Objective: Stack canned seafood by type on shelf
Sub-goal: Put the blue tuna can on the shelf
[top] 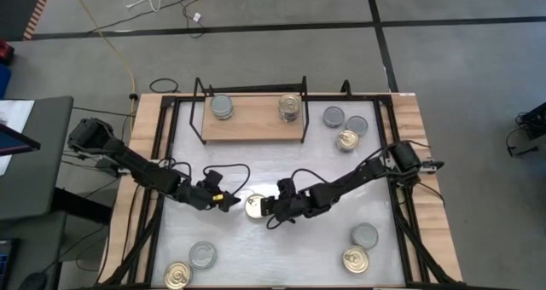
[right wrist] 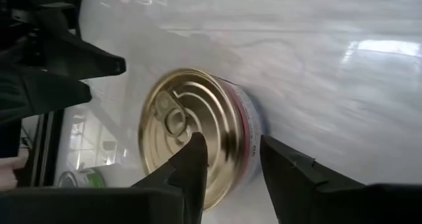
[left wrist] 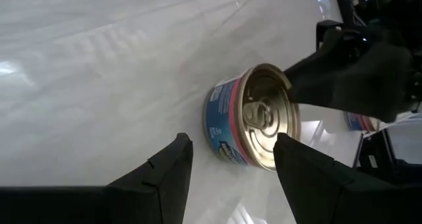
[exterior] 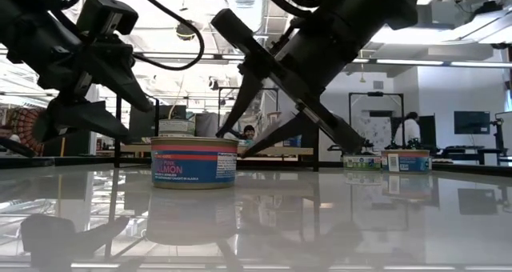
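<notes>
A salmon can (top: pixel 255 206) with a gold ring-pull top stands upright on the white tabletop at its middle. My left gripper (top: pixel 229 203) is open just left of it, and the can (left wrist: pixel 254 118) lies a little ahead of its fingers. My right gripper (top: pixel 271 210) is open at the can's right side. One of its fingertips (right wrist: pixel 196 145) stands at the near edge of the gold top (right wrist: pixel 184 125), the other (right wrist: pixel 271 148) beside the labelled wall. The shelf (top: pixel 256 128) at the far side carries a grey-topped can (top: pixel 222 107) and a gold-topped can (top: pixel 290 107). My right gripper comes at the can slanting down from the table's right. One fingertip stands over the near edge of the gold top and the other by the wall (right wrist: pixel 247 128). I cannot tell whether either touches. The can stands flat on the table (exterior: pixel 194 162).
Three cans (top: pixel 346 128) sit on the table right of the shelf. Two more (top: pixel 189 264) lie near the front left and two (top: pixel 360 247) near the front right. Black frame rails (top: pixel 162 153) run along both sides of the tabletop.
</notes>
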{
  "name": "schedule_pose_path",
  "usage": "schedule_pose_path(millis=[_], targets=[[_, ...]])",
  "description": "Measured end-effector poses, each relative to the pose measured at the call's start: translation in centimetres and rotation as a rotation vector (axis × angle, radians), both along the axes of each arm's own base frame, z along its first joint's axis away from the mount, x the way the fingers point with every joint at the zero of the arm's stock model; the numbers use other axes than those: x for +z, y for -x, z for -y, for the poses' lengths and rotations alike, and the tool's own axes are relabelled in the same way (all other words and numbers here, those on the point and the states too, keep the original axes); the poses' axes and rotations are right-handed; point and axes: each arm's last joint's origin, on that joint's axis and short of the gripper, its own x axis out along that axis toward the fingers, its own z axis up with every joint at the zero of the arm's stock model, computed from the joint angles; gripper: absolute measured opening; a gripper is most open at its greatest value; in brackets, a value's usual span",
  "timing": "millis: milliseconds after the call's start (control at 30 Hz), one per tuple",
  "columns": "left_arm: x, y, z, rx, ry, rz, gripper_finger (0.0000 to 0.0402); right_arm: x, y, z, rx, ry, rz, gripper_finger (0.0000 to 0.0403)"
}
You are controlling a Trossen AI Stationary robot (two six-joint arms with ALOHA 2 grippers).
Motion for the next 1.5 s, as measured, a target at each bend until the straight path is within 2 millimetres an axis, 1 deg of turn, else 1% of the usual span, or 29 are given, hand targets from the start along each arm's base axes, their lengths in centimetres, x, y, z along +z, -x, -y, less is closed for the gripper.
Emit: schedule_pose_path(millis=[200, 767, 900, 1033, 1133, 1233, 1367, 1500], targets=[[0.0, 0.1, 0.1, 0.004, 0.01, -0.002, 0.0203, -0.1, 0.1, 0.0, 0.009, 0.009, -0.012, 0.0157], [0.0, 0.1, 0.1, 0.016, 0.031, -0.001, 0.0203, -0.1, 0.1, 0.0, 0.012, 0.012, -0.014, 0.0157], [0.0, 0.2, 0.6, 0.026, 0.075, 0.006, 0.0203, -0.1, 0.1, 0.0, 0.021, 0.02, -0.016, 0.0157], [-0.9, 0.3, 1.7, 0.039, 0.113, -0.002, 0.0203, -0.1, 0.1, 0.0, 0.026, 0.015, -0.017, 0.0157], [-1.7, -0.3, 2.7, 0.058, 0.116, -0.013, 0.0203, 0.0, 0.1, -0.1, 0.032, 0.008, -0.016, 0.0157], [-2.3, -1.0, 3.0, 0.073, 0.108, -0.026, 0.0203, 0.0, 0.1, -0.1, 0.035, 0.007, -0.017, 0.0157], [-2.3, -1.7, 2.7, 0.069, 0.088, 0.006, 0.0203, 0.0, 0.1, -0.1, 0.037, 0.006, -0.017, 0.0157], [-2.2, -2.2, 1.9, 0.073, 0.051, 0.004, 0.0203, -0.1, 0.1, -0.1, 0.037, 0.007, -0.024, 0.0157]])
